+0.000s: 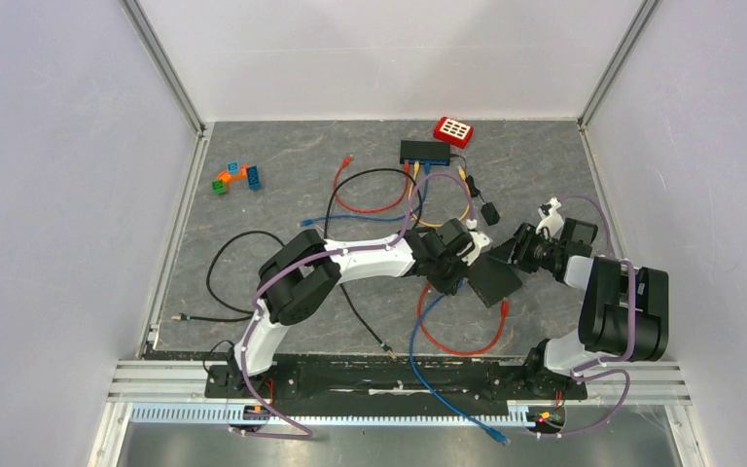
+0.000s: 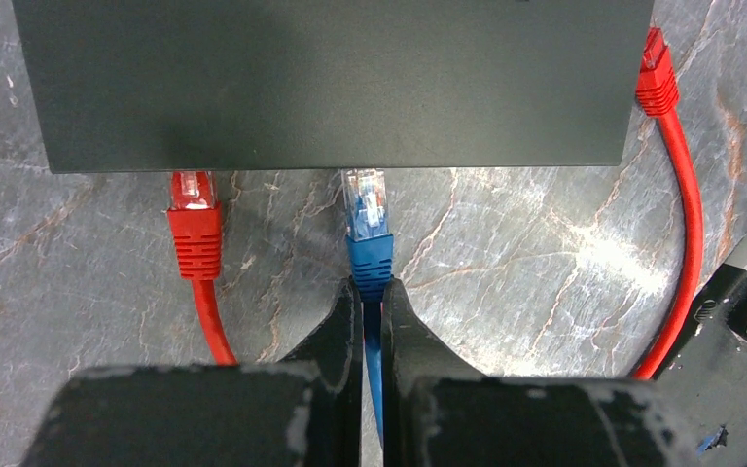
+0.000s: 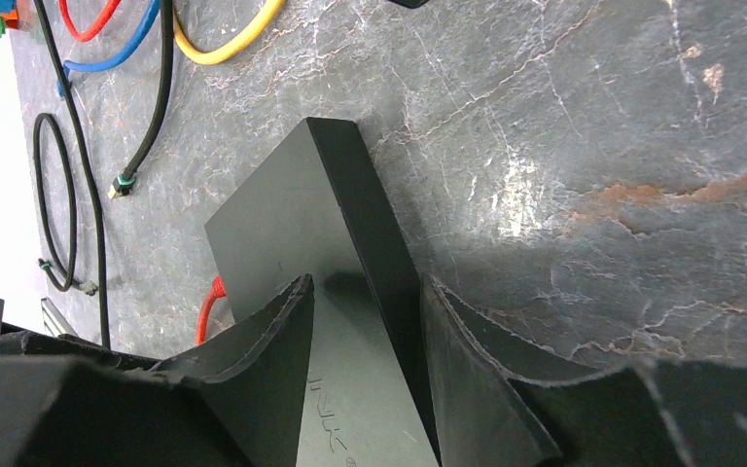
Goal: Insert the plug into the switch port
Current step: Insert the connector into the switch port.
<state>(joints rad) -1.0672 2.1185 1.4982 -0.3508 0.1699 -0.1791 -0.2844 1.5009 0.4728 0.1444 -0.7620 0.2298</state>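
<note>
1. Your left gripper [image 2: 372,292], at the bottom middle of the left wrist view, has its fingers pressed together on the blue cable [image 2: 373,350], right behind the blue plug [image 2: 368,229].
2. Your right gripper [image 3: 367,287] has its fingers part way apart, hugging one end of the black switch [image 3: 292,214] from both sides.
3. In the left wrist view, the black switch fills the top, with its near edge facing your left gripper.
4. See how the blue plug points straight up the frame, in line with the fingers. Its clear tip just reaches that edge.
5. Next, I think the left arm should push it straight up the frame. You cannot see the port; the switch itself hides it.
6. Just left lies a red plug [image 2: 195,229].
</note>
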